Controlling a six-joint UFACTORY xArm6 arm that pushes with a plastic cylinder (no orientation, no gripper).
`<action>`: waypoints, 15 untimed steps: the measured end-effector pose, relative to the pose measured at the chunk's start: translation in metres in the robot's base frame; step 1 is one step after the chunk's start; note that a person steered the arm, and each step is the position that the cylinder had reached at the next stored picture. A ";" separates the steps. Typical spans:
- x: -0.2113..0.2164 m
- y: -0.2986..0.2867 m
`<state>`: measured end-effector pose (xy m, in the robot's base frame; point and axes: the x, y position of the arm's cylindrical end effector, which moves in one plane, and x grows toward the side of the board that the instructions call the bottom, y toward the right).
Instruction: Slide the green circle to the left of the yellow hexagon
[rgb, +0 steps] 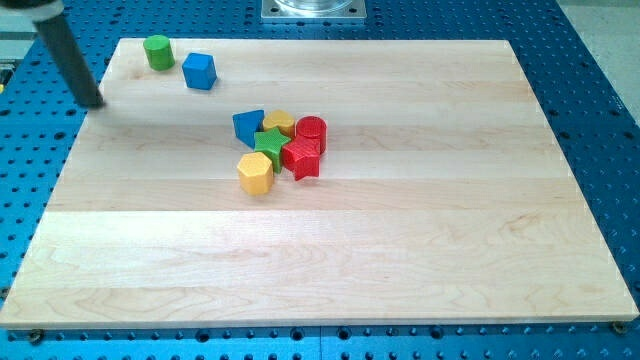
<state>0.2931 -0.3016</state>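
The green circle (157, 52) stands near the board's top left corner. The yellow hexagon (255, 172) lies at the lower left of a cluster near the board's middle. My tip (93, 102) is at the board's left edge, below and to the left of the green circle, apart from it and far from the hexagon.
A blue cube (200, 71) sits just right of the green circle. The cluster holds a blue triangle (249, 127), a green star (269, 142), a yellow block (280, 123), a red cylinder (311, 129) and a red star (302, 157). The wooden board (400, 250) lies on a blue perforated table.
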 end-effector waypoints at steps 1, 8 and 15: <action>-0.079 0.000; 0.044 0.071; 0.120 0.183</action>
<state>0.4135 -0.1186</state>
